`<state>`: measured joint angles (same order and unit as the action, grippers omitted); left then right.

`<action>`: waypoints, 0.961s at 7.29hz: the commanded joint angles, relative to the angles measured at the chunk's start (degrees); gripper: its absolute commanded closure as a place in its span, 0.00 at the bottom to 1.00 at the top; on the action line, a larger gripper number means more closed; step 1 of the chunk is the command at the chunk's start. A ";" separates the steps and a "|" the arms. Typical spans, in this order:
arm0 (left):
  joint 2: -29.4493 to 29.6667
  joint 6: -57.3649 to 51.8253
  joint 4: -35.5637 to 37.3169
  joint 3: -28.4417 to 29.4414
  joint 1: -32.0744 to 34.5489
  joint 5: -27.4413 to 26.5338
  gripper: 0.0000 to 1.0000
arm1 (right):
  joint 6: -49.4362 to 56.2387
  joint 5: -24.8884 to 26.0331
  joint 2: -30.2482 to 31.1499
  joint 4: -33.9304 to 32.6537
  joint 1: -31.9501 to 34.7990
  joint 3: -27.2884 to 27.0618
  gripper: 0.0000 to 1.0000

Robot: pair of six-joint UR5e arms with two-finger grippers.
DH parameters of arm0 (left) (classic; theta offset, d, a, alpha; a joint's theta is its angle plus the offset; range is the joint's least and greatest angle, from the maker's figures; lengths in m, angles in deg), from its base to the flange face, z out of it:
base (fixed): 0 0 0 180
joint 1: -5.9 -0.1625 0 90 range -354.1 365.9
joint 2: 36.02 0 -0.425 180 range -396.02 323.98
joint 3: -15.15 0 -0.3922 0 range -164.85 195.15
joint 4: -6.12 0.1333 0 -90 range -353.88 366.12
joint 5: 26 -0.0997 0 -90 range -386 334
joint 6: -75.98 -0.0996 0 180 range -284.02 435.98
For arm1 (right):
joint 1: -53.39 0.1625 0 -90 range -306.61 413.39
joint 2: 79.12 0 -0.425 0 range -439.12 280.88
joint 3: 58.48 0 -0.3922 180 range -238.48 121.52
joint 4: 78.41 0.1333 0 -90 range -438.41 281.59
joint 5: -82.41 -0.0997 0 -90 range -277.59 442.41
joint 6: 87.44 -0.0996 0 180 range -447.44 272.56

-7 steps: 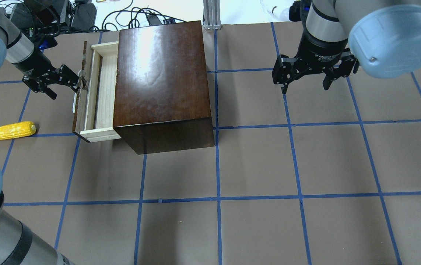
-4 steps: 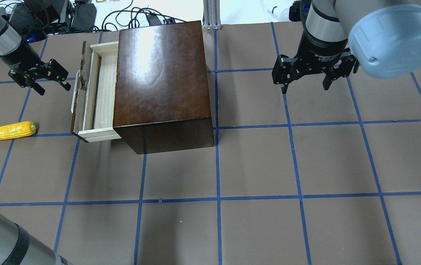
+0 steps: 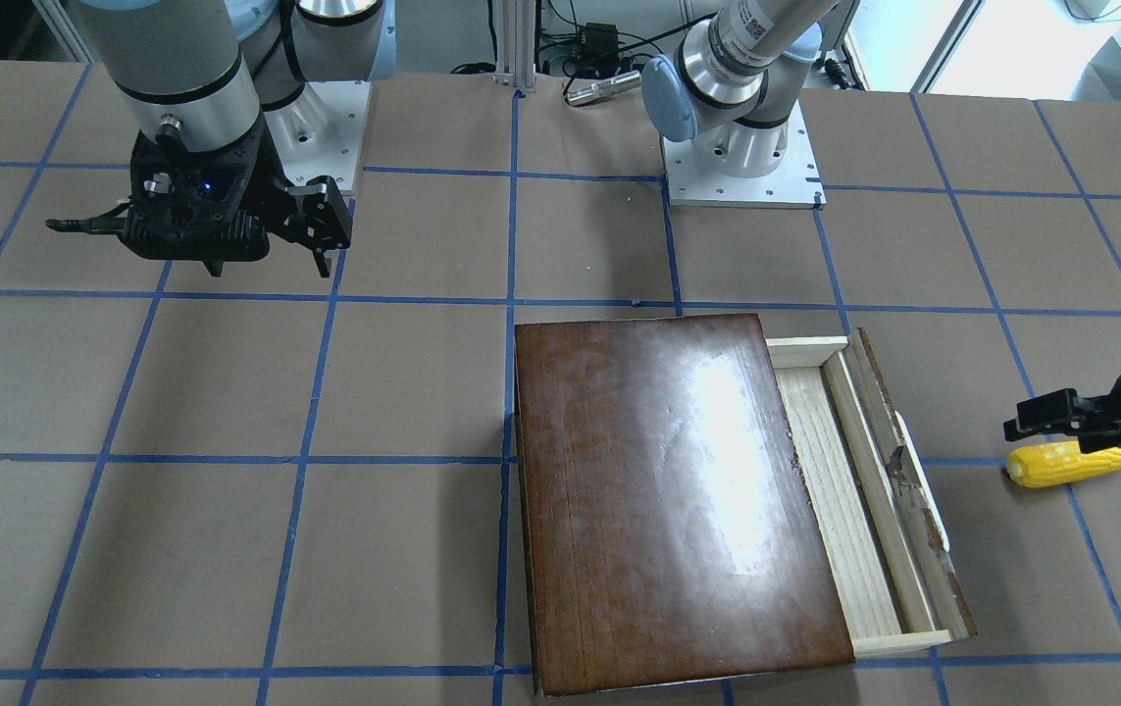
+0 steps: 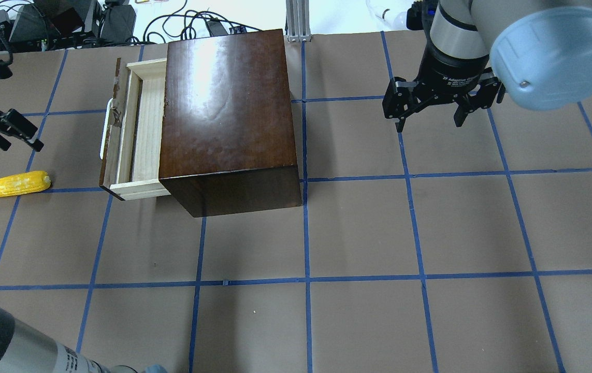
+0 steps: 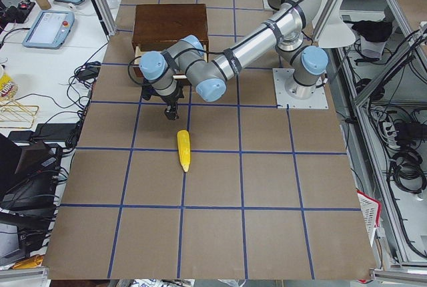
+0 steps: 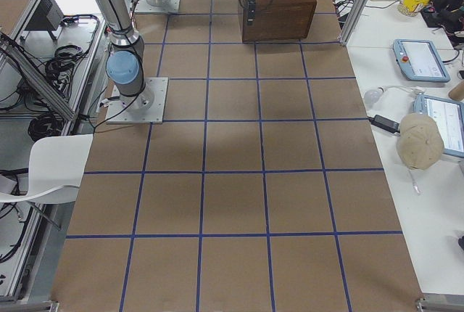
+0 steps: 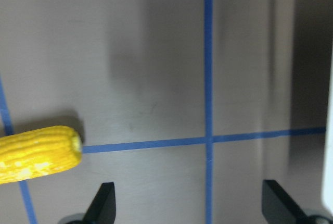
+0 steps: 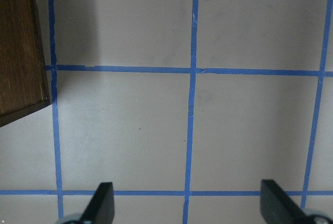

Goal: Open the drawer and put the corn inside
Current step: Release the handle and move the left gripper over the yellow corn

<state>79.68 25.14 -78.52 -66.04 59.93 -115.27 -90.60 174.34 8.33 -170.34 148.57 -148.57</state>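
Observation:
The drawer [image 4: 140, 129] of pale wood is pulled partly out of the dark-brown box [image 4: 228, 114], its cream handle [image 4: 104, 132] free. It also shows in the front view [image 3: 844, 510]. The yellow corn [image 4: 13, 184] lies on the table left of the drawer, also seen in the front view [image 3: 1060, 464] and the left wrist view [image 7: 36, 153]. My left gripper [image 4: 16, 142] is open and empty, hovering just beyond the corn. In its wrist view the corn lies outside its left fingertip [image 7: 104, 195]. My right gripper [image 4: 429, 124] is open and empty, far right of the box.
Brown table with a blue tape grid [image 4: 306, 280]. Cables and equipment [image 4: 68, 20] lie past the far edge. The box corner [image 8: 21, 52] shows in the right wrist view. The arm bases [image 3: 741, 162] stand at the robot's side.
My left gripper has come off the drawer handle and moved left, away from the drawer and toward the corn. The drawer stays open. The right arm has not moved.

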 commanded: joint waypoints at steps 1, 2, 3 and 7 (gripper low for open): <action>0.48 -18.45 0.79 -0.28 -3.49 -1.17 0.00 | 0.00 0.00 0.00 0.00 0.00 0.00 0.00; 0.66 -23.21 0.88 -0.28 -3.50 -5.18 0.00 | 0.00 0.00 0.00 0.00 0.00 0.00 0.00; 0.75 -32.05 1.92 -0.37 -3.58 -7.92 0.00 | 0.00 0.00 0.00 0.00 0.00 0.00 0.00; 2.67 -65.77 13.48 -4.49 -7.28 -7.68 0.00 | 0.00 0.00 0.00 0.00 0.00 0.00 0.00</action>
<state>81.61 -33.59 -70.24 -68.94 53.26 -122.95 -90.60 174.34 8.33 -170.34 148.58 -148.57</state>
